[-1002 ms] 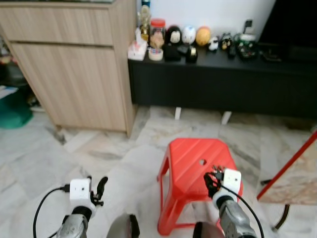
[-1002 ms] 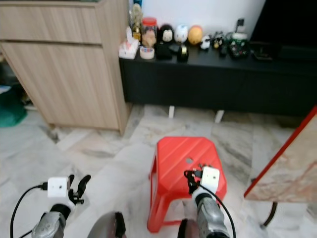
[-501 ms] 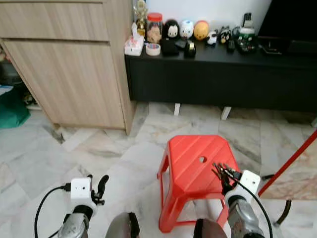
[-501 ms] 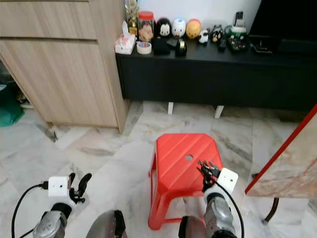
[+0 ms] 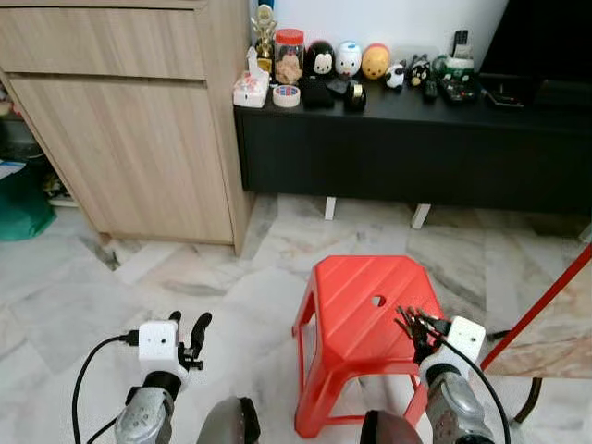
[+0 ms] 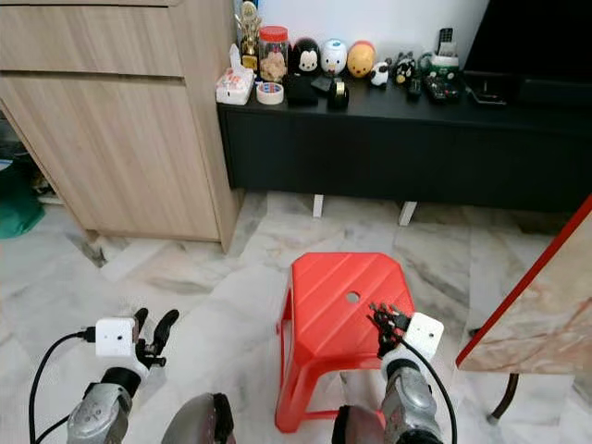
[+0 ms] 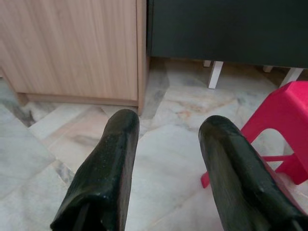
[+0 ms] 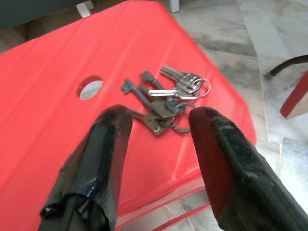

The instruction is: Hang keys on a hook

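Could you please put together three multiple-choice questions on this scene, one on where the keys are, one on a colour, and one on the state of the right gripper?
1. Where do the keys lie?
A. on the stool
B. on the floor
C. on the black cabinet

2. What colour is the stool?
A. blue
B. red
C. white

3. How is the right gripper?
A. shut on the keys
B. open, a finger on each side of the keys
C. resting on the floor

Answers:
1 A, the bunch rests on the seat near its hole.
2 B, the seat and legs are red.
3 B, the right wrist view shows a gap between the fingers.
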{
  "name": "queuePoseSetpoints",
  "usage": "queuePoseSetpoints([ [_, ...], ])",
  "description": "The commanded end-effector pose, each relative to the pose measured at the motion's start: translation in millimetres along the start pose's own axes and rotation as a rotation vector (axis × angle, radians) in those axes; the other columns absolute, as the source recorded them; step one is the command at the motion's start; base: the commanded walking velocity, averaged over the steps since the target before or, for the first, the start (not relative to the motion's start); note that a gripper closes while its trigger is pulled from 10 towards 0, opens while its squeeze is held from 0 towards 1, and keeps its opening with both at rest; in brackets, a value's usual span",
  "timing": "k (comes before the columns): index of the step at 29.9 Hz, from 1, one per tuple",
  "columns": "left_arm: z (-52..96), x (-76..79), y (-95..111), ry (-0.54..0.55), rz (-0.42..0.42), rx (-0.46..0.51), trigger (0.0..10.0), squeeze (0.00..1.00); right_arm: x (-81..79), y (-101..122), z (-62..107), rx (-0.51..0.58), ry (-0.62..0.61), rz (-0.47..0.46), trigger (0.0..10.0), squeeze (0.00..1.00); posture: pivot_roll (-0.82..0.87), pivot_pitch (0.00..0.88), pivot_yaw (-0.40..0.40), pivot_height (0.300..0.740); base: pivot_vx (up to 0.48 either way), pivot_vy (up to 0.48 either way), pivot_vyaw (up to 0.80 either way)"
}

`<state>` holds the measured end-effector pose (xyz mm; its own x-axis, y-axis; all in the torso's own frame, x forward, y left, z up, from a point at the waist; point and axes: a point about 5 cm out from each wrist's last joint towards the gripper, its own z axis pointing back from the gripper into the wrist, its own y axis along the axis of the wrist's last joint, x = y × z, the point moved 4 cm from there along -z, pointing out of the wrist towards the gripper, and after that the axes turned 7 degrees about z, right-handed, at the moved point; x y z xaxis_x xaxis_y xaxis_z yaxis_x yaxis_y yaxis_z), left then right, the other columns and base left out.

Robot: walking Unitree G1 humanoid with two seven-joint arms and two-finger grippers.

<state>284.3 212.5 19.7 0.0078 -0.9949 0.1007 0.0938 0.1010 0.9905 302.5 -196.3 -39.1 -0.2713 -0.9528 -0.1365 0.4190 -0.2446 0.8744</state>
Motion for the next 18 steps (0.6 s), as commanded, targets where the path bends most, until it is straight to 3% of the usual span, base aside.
queuePoseSetpoints([
  [1,1.1,2.8,0.5,-0.005,-0.004,-0.006,10.0,0.00,2.1,1.3,-0.4,0.003,-0.008,0.005,10.0,0.00,0.06,0.002,-0.025,0.608,0.000,0.000,0.00],
  [18,5.4,5.0,7.5,0.002,-0.004,-0.013,10.0,0.00,-1.8,-1.5,-0.3,-0.013,-0.004,0.002,10.0,0.00,0.07,0.015,-0.023,0.608,0.280,0.000,0.00],
])
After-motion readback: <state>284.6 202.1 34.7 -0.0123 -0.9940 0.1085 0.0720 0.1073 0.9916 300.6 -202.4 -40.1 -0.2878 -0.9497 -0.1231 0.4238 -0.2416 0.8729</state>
